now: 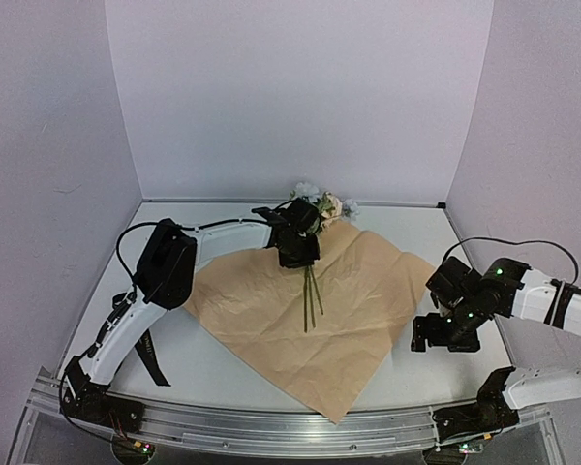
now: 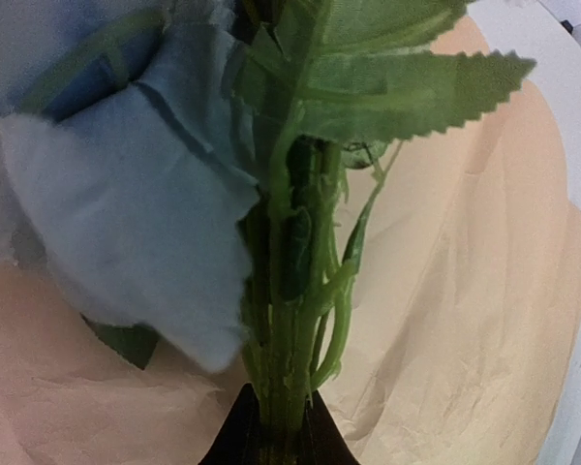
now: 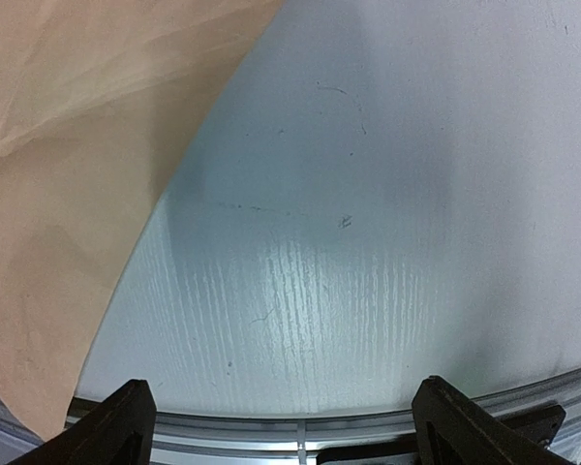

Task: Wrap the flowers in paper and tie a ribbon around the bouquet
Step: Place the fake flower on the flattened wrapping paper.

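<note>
The paper lies spread flat, tan face up, in the middle of the table. The flowers rest at its far corner, with thin green stems running toward me across the sheet. My left gripper is shut on the stems just below the blossoms. In the left wrist view, the stems are pinched in the gripper, under a pale blue petal. My right gripper hovers open beside the paper's right corner. Its fingers hold nothing. The ribbon lies by the left arm.
A metal rail runs along the table's near edge, also visible under the right gripper as the rail. White walls close in the back and both sides. The paper's edge lies left of the right gripper over bare tabletop.
</note>
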`<state>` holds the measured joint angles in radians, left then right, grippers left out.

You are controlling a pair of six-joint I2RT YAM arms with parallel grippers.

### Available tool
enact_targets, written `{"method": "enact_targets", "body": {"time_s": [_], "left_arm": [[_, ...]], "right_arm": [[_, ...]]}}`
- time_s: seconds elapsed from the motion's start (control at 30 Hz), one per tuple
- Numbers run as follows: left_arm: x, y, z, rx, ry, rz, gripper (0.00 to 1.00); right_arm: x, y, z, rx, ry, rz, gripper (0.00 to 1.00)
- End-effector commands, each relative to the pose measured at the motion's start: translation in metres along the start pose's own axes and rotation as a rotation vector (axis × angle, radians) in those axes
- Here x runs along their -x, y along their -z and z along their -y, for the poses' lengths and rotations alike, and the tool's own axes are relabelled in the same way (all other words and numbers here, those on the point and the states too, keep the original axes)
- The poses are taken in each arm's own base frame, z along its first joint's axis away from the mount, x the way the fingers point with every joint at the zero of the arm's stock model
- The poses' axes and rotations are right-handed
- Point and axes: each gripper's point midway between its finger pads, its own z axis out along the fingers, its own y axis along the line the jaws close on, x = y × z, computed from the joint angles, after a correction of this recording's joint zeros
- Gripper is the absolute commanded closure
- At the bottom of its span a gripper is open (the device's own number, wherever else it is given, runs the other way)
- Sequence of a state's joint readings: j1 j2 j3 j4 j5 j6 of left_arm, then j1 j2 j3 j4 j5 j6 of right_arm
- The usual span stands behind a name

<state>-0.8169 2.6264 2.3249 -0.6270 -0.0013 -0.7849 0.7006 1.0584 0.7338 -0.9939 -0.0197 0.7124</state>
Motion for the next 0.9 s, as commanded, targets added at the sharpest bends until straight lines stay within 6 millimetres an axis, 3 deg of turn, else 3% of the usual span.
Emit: {"method": "enact_targets", "body": {"time_s": [0.0,0.33,0.57,0.7,0.87], "left_arm": [[0.017,0.009,0.015,-0.047,-0.008,0.050,0.74],[0.027,0.040,0.034,-0.118,-0.012,0.074,0.54],[0.041,0.096,0.045,-0.156,-0.028,0.133,0.31],[0.034,0.126,0.029,-0.130,-0.026,0.150,0.24],[0.010,0.164,-0.015,-0.102,0.020,0.133,0.23]], "right_arm": [[-0.003,-0.002,0.004,-0.018,-0.017,-0.016,0.05],[-0.005,-0.002,-0.001,-0.002,0.020,-0.042,0.05],[0.002,0.004,-0.011,0.063,0.191,0.004,0.04],[0.007,0.001,-0.021,0.132,0.331,0.089,0.05],[0.006,0.000,-0.031,0.193,0.496,0.165,0.02]]}}
